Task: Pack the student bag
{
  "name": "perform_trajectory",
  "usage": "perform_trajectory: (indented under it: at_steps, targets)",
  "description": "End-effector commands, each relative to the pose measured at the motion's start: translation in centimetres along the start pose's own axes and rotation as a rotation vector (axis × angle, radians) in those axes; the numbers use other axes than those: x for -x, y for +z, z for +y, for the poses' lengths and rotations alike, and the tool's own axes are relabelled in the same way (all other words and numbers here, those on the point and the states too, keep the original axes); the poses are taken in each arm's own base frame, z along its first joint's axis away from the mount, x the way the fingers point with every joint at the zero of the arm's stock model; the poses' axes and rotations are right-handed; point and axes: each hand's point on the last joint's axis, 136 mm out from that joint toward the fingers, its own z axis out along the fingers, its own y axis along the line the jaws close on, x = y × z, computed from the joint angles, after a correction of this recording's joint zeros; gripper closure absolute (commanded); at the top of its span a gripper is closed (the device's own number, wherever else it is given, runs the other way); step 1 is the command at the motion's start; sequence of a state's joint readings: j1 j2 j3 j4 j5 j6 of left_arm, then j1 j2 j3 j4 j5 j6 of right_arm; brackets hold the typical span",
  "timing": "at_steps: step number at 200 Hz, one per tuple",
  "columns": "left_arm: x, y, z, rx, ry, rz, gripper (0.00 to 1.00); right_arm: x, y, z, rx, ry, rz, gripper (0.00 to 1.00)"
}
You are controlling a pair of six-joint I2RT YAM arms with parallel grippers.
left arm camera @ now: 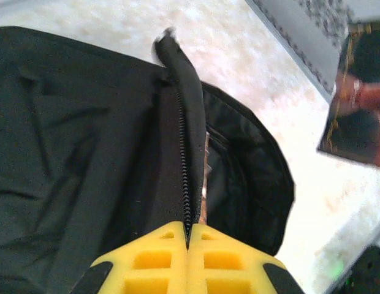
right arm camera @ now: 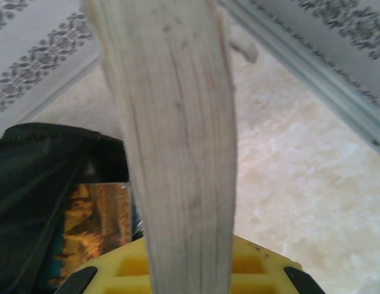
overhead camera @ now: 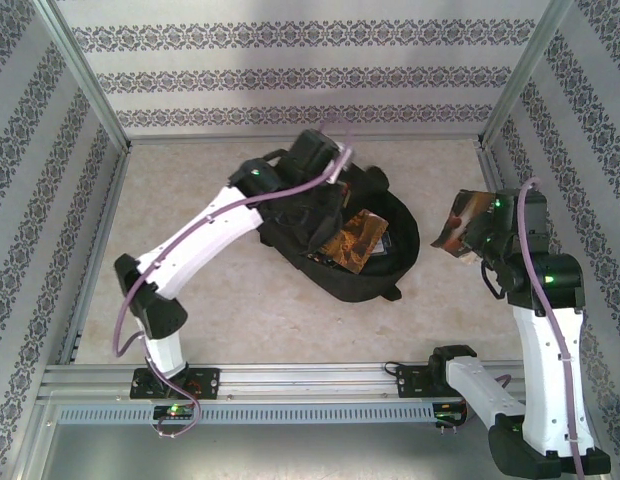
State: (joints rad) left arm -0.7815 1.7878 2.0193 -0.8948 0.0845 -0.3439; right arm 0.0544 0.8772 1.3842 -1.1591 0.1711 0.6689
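The student bag (overhead camera: 395,255) is a black backpack lying open mid-table, with an orange-brown book (overhead camera: 352,240) showing inside it. My left gripper (overhead camera: 315,185) reaches over the bag's far side. In the left wrist view its yellow fingers (left arm camera: 187,239) are shut on the zippered edge of the bag's flap (left arm camera: 185,141). My right gripper (overhead camera: 480,240) hovers to the right of the bag, shut on a dark-covered book (overhead camera: 463,222). That book's pale page edge (right arm camera: 178,153) stands upright between the yellow fingers (right arm camera: 263,269).
Patterned walls and aluminium posts (overhead camera: 510,95) box in the beige table (overhead camera: 190,200). A metal rail (overhead camera: 310,378) runs along the near edge by the arm bases. The held book (left arm camera: 361,98) hangs near the right wall.
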Motion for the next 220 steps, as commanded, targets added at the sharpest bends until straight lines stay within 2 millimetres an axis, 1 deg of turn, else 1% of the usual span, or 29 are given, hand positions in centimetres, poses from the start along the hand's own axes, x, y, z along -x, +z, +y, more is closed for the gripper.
perform_trajectory:
  at_steps: [1, 14, 35, 58, 98, 125, 161, 201, 220]
  targets:
    - [1.1, -0.3, 2.4, 0.054, -0.114, -0.055, 1.0, 0.0, -1.0, 4.3, 0.241, 0.049, 0.02, 1.0]
    - [1.4, -0.3, 3.3, 0.052, -0.157, -0.052, 1.0, -1.1, -0.9, 6.1, 0.352, 0.083, 0.082, 1.0]
    - [2.0, -0.2, 3.9, 0.047, -0.193, -0.06, 1.0, -3.1, -0.5, 8.6, 0.504, 0.158, 0.197, 1.0]
    - [3.3, -0.9, 4.0, 0.023, -0.235, -0.098, 1.0, -4.6, 0.7, 9.9, 0.607, 0.282, 0.273, 1.0]
    - [5.8, -2.5, 3.8, -0.026, -0.294, -0.169, 1.0, -6.6, 4.2, 9.3, 0.586, 0.423, 0.333, 1.0]
    - [6.8, -3.3, 3.3, -0.065, -0.317, -0.189, 1.0, -7.2, 6.2, 8.9, 0.562, 0.461, 0.325, 1.0]
    - [7.9, -4.3, 2.7, -0.1, -0.326, -0.218, 1.0, -8.8, 8.8, 8.4, 0.497, 0.465, 0.363, 1.0]
    - [8.0, -3.9, 2.1, -0.14, -0.336, -0.206, 1.0, -11.0, 11.0, 9.3, 0.476, 0.418, 0.453, 1.0]
    - [8.1, -3.8, 1.7, -0.164, -0.341, -0.203, 1.0, -11.6, 11.7, 10.5, 0.508, 0.4, 0.473, 1.0]
